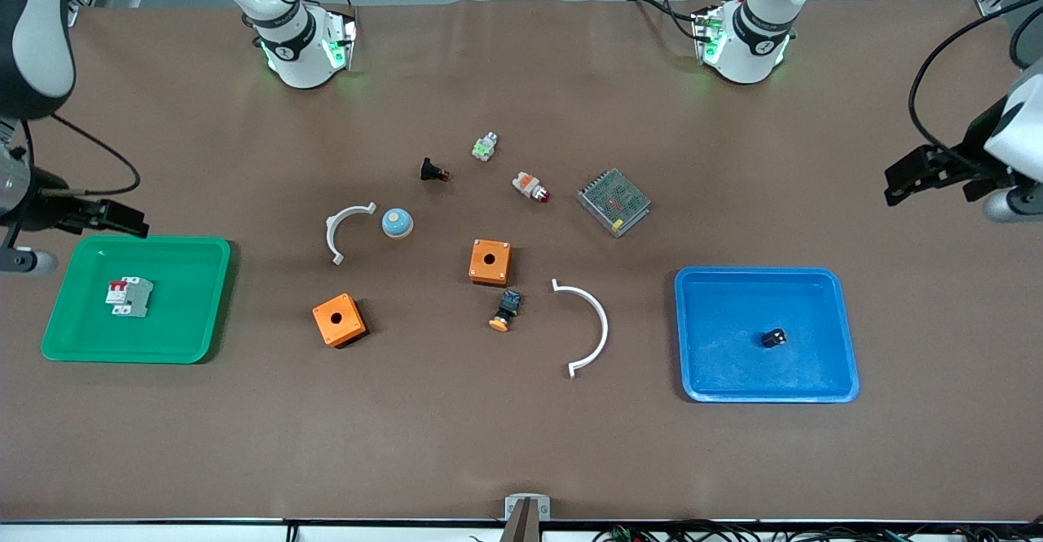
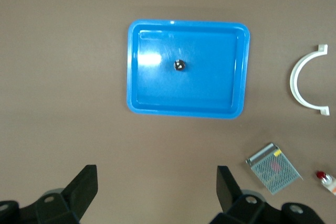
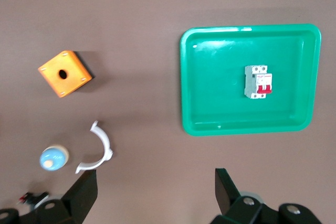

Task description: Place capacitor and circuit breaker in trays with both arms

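The capacitor [image 1: 774,337] is lying in the blue tray [image 1: 847,346] and the circuit breaker [image 1: 129,297] in the green tray [image 1: 213,297], seemingly delivered; the left tool [image 2: 157,192] and right tool [image 3: 156,195] are hovering wide and empty over the tabletop [image 1: 521,444].

Black capacitor [image 1: 774,337] lies in blue tray [image 1: 843,338]; white-grey, red-levered circuit breaker [image 1: 129,296] flat in green tray [image 1: 195,314]
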### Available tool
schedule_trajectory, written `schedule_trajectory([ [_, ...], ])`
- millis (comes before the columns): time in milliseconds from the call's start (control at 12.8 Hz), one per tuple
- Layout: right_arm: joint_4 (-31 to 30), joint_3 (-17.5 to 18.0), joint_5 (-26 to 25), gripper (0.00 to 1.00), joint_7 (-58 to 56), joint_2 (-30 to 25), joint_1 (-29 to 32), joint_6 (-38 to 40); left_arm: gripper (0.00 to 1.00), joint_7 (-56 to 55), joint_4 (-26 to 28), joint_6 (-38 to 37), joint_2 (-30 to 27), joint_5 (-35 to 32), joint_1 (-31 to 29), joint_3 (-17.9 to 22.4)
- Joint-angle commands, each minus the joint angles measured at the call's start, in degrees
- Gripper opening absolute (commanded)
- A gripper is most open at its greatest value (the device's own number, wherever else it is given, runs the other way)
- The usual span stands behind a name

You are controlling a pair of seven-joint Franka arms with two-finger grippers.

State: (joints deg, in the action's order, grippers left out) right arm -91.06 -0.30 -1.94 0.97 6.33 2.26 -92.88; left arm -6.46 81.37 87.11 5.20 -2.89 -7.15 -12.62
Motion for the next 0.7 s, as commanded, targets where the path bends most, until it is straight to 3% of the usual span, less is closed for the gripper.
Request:
schedule_trajectory([
  [0,-1.1,-0.2,0.0,0.99,1.0,-5.9,-1.2,2.2,1.00,1.6,4.5,-0.4,-3.8,1.8,3.5,3.7],
  [312,0.6,-0.6,0.2,1.00,1.0,-9.5,-1.3,6.8,1.00,1.7,9.8,0.7,-7.9,3.9,10.3,11.1],
  [468,0.8,-0.7,0.7,1.00,1.0,-10.2,-1.4,6.9,1.00,1.7,13.8,3.2,-10.8,3.8,11.2,11.3],
  [624,1.8,-0.8,1.9,1.00,0.9,-10.2,-1.0,7.6,1.00,1.7,14.2,3.8,-11.2,3.3,10.8,11.2],
])
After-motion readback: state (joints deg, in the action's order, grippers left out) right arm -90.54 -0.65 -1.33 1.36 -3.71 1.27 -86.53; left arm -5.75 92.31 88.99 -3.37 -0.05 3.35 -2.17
